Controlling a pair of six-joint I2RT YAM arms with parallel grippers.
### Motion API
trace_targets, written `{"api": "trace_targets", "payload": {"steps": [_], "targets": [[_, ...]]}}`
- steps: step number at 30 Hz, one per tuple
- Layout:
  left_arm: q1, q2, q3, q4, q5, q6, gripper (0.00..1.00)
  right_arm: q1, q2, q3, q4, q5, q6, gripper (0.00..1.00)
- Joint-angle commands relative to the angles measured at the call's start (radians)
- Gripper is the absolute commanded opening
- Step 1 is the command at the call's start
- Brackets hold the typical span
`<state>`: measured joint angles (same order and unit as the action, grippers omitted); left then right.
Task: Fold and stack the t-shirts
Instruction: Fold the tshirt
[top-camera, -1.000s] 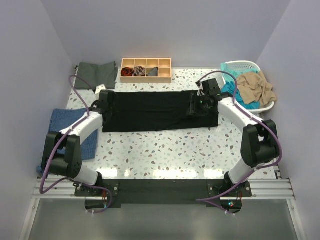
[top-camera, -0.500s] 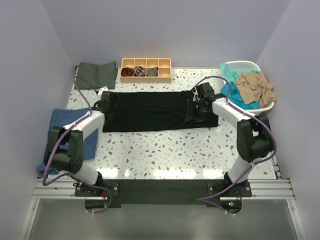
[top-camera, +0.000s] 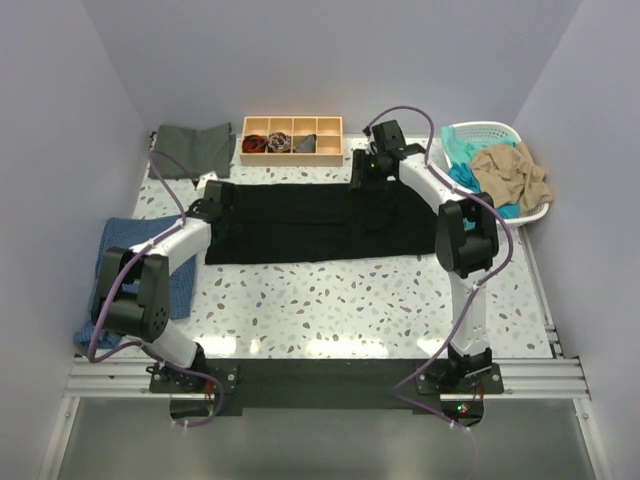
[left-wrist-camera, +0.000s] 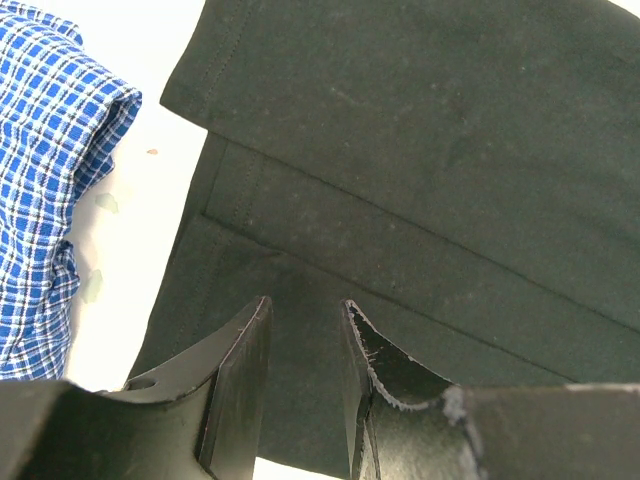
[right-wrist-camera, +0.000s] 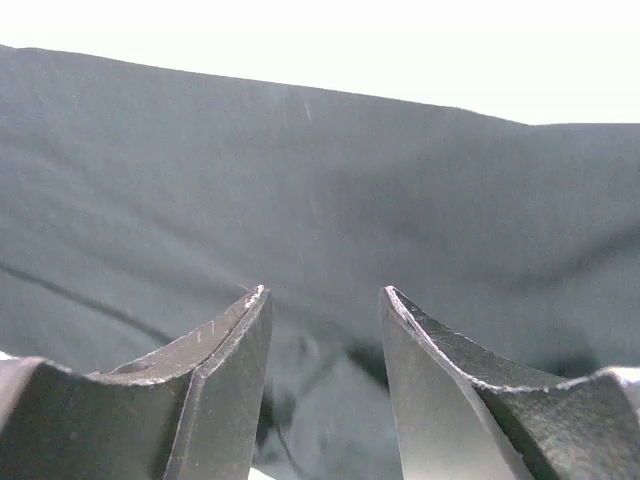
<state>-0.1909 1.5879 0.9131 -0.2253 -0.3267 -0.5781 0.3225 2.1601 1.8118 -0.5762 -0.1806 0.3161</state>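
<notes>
Black t-shirt (top-camera: 300, 225) lies in a flat band across the worktop (top-camera: 350, 300), left hand (left-wrist-camera: 305, 310) narrowly parted over its left end, right hand (right-wrist-camera: 323, 295) spread at its far edge, both seemingly empty; pinch all layers squarely before folding.

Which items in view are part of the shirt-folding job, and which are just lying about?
Job: black t-shirt, spread flat; grey-green shirt, far left; teal shirt and tan shirt, heaped in the white basket.
Lying about: wooden tray holding small cloth bundles; blue checked cloth, near left.
</notes>
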Motion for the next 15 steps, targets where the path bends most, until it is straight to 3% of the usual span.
{"api": "trace_targets", "payload": {"steps": [1, 7, 12, 15], "targets": [[-0.002, 0.0, 0.035, 0.02, -0.02, 0.034, 0.38, 0.006, 0.017, 0.063, -0.038, -0.03, -0.017, 0.51], [-0.002, -0.025, 0.033, 0.03, -0.006, 0.037, 0.38, 0.004, -0.265, -0.19, 0.052, 0.113, -0.035, 0.54], [-0.002, -0.031, 0.027, 0.043, 0.018, 0.032, 0.38, 0.003, -0.397, -0.317, -0.019, 0.275, -0.052, 0.55], [-0.005, -0.04, 0.018, 0.043, 0.025, 0.034, 0.38, -0.005, -0.439, -0.4, -0.011, 0.283, -0.048, 0.56]]}}
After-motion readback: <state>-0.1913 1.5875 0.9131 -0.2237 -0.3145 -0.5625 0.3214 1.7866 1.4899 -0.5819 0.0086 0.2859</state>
